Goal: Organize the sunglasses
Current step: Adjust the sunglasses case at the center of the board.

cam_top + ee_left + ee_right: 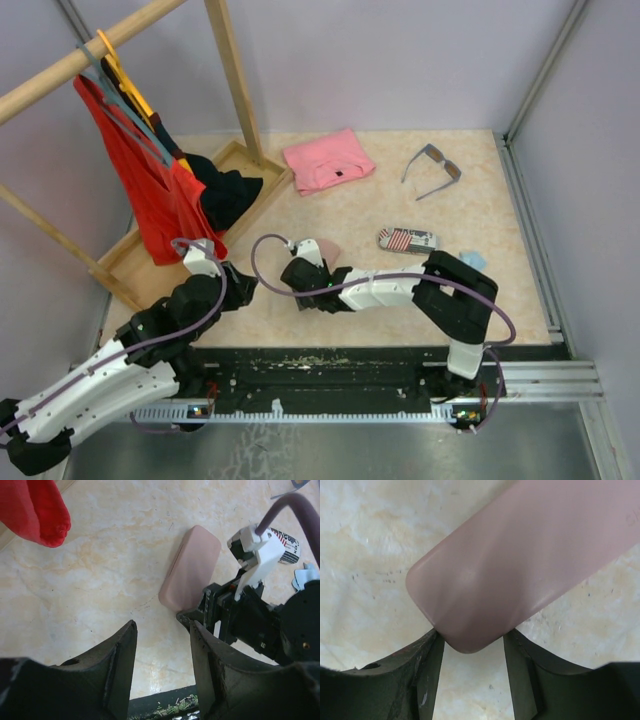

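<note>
Jaws status: right jaws clamped on rounded end of pink case point(520, 565), embossed lettering at its edge unreadable | left jaws released, empty, just beside | flag-patterned case point(407, 240) near | grey-blue sunglasses point(432, 170), arms open, far right of tabletop point(350, 215), well apart

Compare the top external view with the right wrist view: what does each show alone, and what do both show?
Only the top view: the sunglasses at the far right, a flag-patterned case, a folded pink cloth and a red garment hanging on a wooden rack.
Only the right wrist view: a close look at the rounded end of the pink case sitting between the fingers of the right pincer.
Both: the pink case, only a sliver of it in the top view, and the marbled table.
</note>
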Controlling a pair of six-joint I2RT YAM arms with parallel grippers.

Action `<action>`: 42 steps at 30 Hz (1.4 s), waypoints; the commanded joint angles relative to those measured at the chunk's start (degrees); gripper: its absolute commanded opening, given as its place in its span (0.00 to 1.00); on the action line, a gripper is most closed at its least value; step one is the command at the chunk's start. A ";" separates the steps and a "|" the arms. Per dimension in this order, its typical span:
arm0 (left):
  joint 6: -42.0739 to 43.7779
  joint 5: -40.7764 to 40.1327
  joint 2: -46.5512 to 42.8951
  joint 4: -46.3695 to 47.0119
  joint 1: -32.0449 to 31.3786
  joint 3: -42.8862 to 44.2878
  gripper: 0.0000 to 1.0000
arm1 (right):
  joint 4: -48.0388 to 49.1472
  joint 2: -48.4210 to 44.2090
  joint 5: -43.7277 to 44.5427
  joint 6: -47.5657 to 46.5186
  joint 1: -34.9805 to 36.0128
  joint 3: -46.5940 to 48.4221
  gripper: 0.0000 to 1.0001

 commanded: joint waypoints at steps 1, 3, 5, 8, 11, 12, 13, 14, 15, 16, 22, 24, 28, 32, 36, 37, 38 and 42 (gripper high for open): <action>-0.32 -1.44 -1.08 -1.58 -0.01 0.42 0.53 | 3.04 3.91 -1.34 -3.66 -3.73 3.70 0.50; -0.13 -1.56 -1.06 -1.77 -0.04 0.40 0.53 | 3.76 5.75 -2.37 -6.23 -5.93 5.85 0.50; -0.11 -1.54 -1.09 -1.88 -0.03 0.51 0.53 | 4.29 8.06 -3.45 -8.31 -7.89 8.63 0.51; 0.00 -1.42 -1.26 -1.88 -0.07 0.54 0.53 | 4.57 12.54 -5.43 -11.78 -10.27 14.25 0.51; 0.15 -1.21 -1.32 -1.87 -0.06 0.60 0.53 | 2.61 17.88 -5.57 -14.97 -12.42 21.89 0.51; 0.14 -1.25 -1.35 -1.94 -0.03 0.70 0.53 | 1.99 19.50 -5.68 -15.72 -13.27 23.75 0.52; 0.15 -1.24 -1.34 -2.06 -0.03 0.89 0.53 | 1.86 20.96 -5.69 -16.36 -14.14 25.41 0.52; 0.15 -1.25 -1.35 -2.26 -0.03 0.94 0.53 | 1.75 22.45 -5.61 -17.01 -14.94 26.70 0.52; 0.19 -1.30 -1.43 -2.32 -0.08 1.03 0.53 | 1.41 23.45 -5.74 -17.62 -15.81 28.10 0.53; 0.23 -1.31 -1.39 -2.45 -0.04 1.10 0.53 | 1.10 24.31 -5.80 -18.21 -16.61 29.35 0.54; 0.76 -1.43 -1.29 -2.19 -0.03 1.01 0.54 | 2.31 24.35 -9.39 -22.66 -20.03 32.14 0.56; 1.02 -1.62 -1.18 -1.90 -0.05 0.99 0.54 | 3.43 21.52 -11.59 -23.97 -20.06 30.78 0.57; 2.03 -2.71 -1.24 -0.08 -0.10 0.15 0.55 | 7.09 11.70 -16.48 -23.86 -20.01 23.55 0.58; 3.92 -1.74 0.14 2.85 -0.07 -0.23 0.57 | 6.39 0.37 -16.74 -21.50 -21.29 16.51 0.58; 5.87 0.88 4.39 6.06 -0.05 -0.26 0.58 | 3.99 -9.59 -14.42 -18.43 -26.96 11.03 0.58; 6.40 1.65 5.65 6.90 -0.08 -0.30 0.59 | 3.10 -11.71 -13.07 -17.83 -28.44 9.98 0.58; 6.85 2.46 6.73 7.76 -0.03 -0.28 0.59 | 2.19 -13.69 -11.33 -17.59 -29.88 8.78 0.58; 8.42 5.61 10.25 11.36 -0.03 -0.66 0.60 | -2.38 -19.53 -9.03 -18.22 -36.50 5.49 0.58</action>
